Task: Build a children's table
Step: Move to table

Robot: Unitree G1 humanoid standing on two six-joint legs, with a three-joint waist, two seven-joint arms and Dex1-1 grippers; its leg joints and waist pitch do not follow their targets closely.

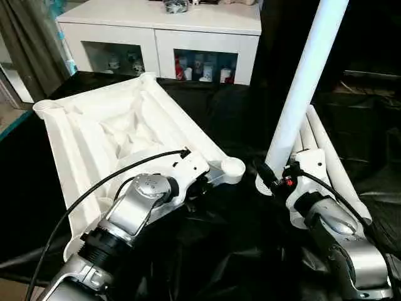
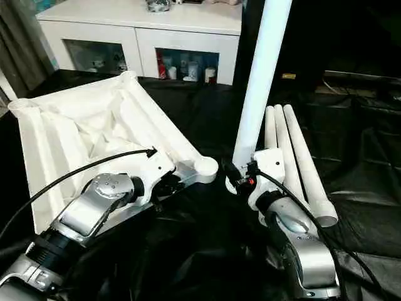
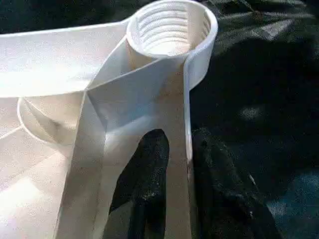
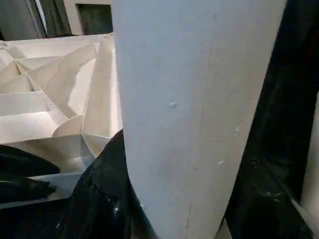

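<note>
Now pinching the tabletop [image 1: 94, 135] rim beside its threaded socket [image 3: 169, 27] with left gripper [image 3: 182, 169] to steady it; clamping an upright leg [image 1: 304, 88] in right gripper [image 1: 276, 179], ready for screwing in.

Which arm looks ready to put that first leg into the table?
The right. Its gripper already holds a leg upright beside the near corner socket. The left gripper is busy pinching the tabletop's rim by that socket, steadying it.
</note>
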